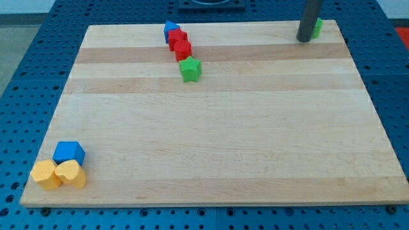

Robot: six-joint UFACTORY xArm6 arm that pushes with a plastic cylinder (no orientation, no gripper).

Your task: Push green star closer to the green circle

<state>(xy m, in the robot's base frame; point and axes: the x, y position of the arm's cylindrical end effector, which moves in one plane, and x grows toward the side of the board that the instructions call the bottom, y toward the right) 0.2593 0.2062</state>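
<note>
The green star [190, 69] lies on the wooden board [217, 140] left of centre near the view's top. The green circle [317, 27] sits at the view's top right corner of the board, mostly hidden behind the rod. My tip [304, 39] rests on the board right beside the green circle, at its left, and far to the right of the green star.
Two red blocks [181, 45] and a blue block [170, 29] form a line just above and left of the green star. A blue cube [69, 152] and two yellow blocks [59, 174] cluster at the view's bottom left corner.
</note>
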